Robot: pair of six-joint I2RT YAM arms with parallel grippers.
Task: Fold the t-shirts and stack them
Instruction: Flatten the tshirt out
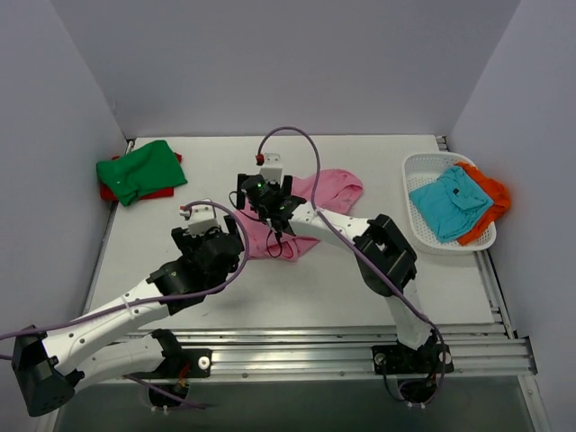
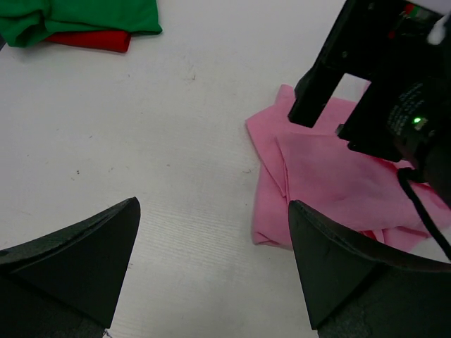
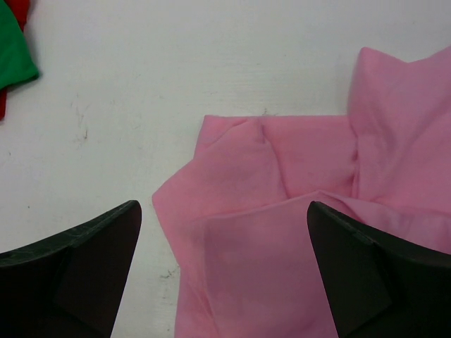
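The part-folded pink shirt [image 3: 296,211] lies mid-table directly under the right gripper [image 3: 224,278], the nearer one, its jaws spread wide above the cloth's left part, while the left gripper [image 2: 211,271], also spread and empty, hangs just left of it.

The top view looks down from above and behind my bases, taking in the whole worktop [image 1: 306,288]. My left wrist view looks slantwise past my left fingers [image 2: 77,253], fairly near the surface. My right wrist view looks steeply down between my right fingers [image 3: 77,260], nearer still. All three share the pink shirt [image 1: 337,189] and green shirt [image 1: 139,169].
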